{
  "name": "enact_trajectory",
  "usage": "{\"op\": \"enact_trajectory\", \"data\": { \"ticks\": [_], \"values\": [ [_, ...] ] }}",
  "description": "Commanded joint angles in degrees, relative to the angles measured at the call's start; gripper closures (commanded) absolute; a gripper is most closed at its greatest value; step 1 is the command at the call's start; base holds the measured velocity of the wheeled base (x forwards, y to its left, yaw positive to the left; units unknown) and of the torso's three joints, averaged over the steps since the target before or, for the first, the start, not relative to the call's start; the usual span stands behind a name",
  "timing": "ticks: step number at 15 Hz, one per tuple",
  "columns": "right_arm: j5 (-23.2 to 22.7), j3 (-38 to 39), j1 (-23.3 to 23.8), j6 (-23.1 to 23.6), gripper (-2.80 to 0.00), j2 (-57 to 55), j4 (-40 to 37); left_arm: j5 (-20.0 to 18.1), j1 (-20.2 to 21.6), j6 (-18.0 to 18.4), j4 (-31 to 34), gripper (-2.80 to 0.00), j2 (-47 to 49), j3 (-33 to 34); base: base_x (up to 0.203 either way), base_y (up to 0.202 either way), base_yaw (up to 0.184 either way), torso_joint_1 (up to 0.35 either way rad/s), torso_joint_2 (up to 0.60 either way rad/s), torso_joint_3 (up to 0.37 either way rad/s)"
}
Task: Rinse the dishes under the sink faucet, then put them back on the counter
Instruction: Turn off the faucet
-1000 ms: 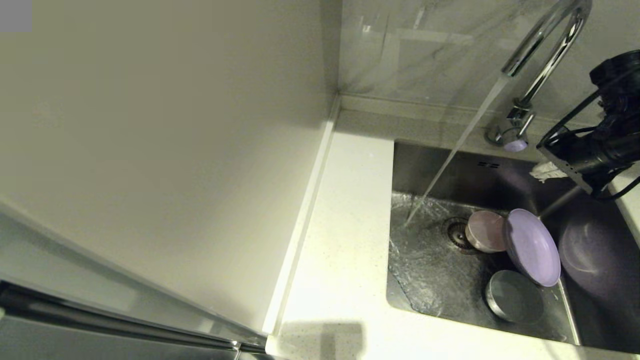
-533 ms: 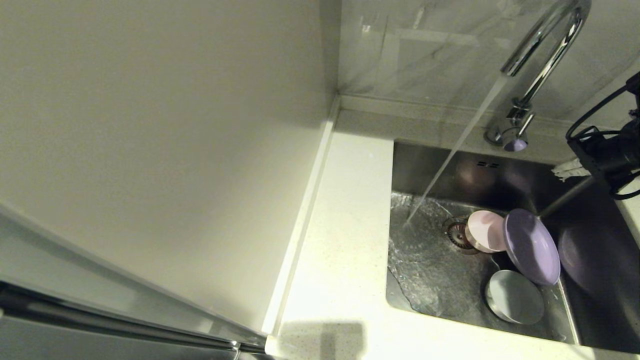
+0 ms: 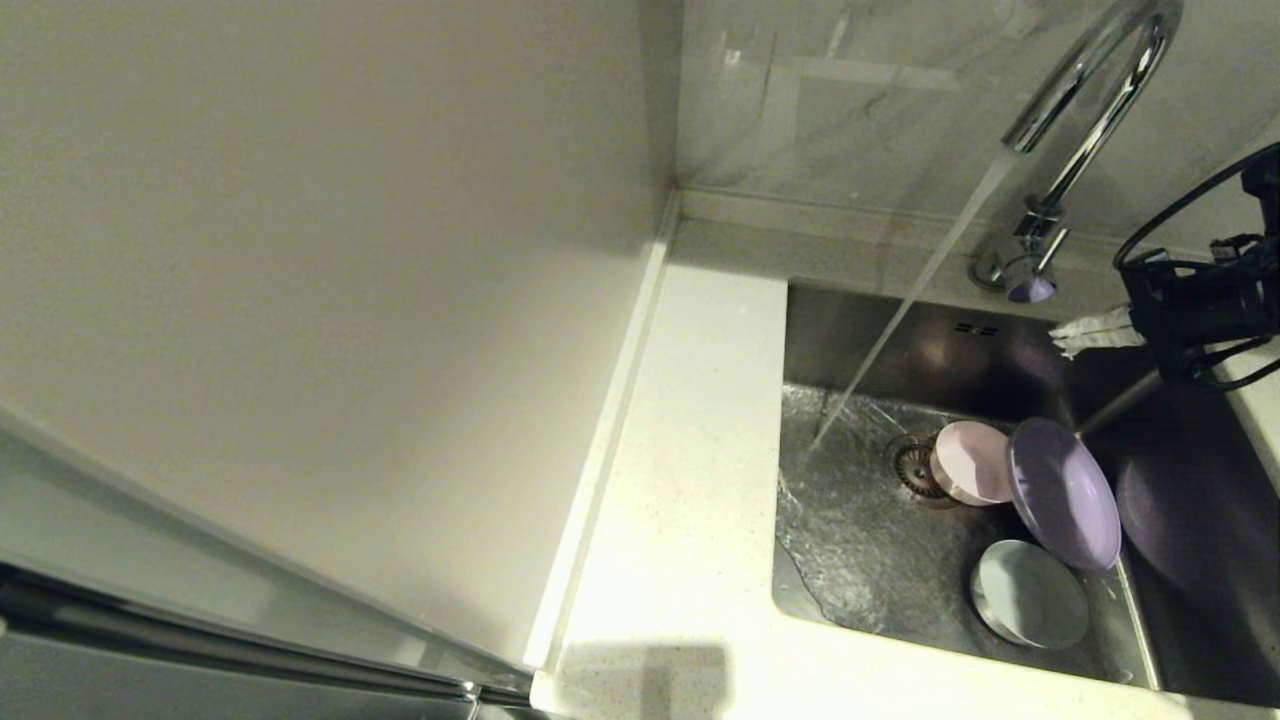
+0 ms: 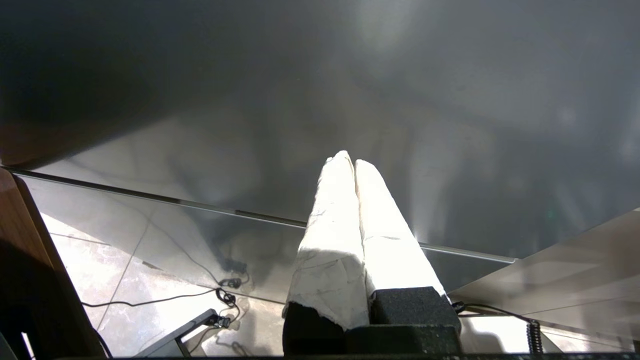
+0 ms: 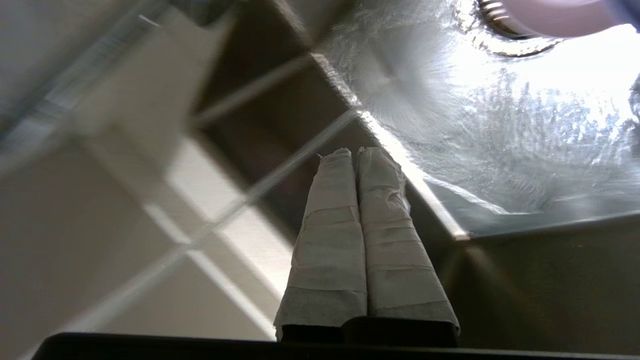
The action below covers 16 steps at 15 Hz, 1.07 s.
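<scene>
You see the chrome gooseneck faucet running, its stream falling slantwise onto the wet floor of the steel sink. Beside the round drain the pink bowl sits on its base, touching the lilac plate that leans tilted. The blue-white bowl sits near the front wall. The white speckled counter flanks the basin.

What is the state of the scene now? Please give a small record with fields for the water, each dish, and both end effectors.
water: running from faucet into sink
pink bowl: in sink, beside the drain, sitting on its base
lilac plate: in sink, tilted, resting against pink bowl
blue-white bowl: in sink, near front wall
counter: no dishes visible on it
right end effector: shut, empty, above sink's right side
left end effector: shut, empty, parked away from sink
</scene>
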<state>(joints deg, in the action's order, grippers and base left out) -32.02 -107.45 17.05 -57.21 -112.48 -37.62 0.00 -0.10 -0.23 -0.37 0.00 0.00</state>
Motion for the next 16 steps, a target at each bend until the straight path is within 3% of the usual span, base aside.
{"op": "enact_trajectory", "data": {
  "ticks": [1, 8, 12, 16],
  "values": [
    [-1.75, -1.6, 0.07, -5.65, 0.0, -1.49, 3.23, 0.0, 0.01, -0.04, -0.01, 0.0, 0.0, 0.18, 0.0, 0.0, 0.0, 0.0, 0.0, 0.0],
    [-3.83, -2.1, -0.05, -13.43, 0.0, -3.93, 15.27, 0.0, 0.01, -0.04, 0.01, 0.0, 0.0, 0.18, 0.0, 0.0, 0.0, 0.0, 0.0, 0.0],
    [-3.67, -4.86, -0.13, -15.66, 0.0, -5.85, 16.53, 0.0, 0.01, -0.04, -0.06, 0.0, 0.0, 0.17, 0.0, 0.0, 0.0, 0.0, 0.0, 0.0],
    [-3.31, -5.19, -0.06, -21.37, 0.0, -6.52, 25.91, 0.0, 0.01, -0.04, -0.06, 0.0, 0.0, 0.18, 0.0, 0.0, 0.0, 0.0, 0.0, 0.0]
  ]
}}
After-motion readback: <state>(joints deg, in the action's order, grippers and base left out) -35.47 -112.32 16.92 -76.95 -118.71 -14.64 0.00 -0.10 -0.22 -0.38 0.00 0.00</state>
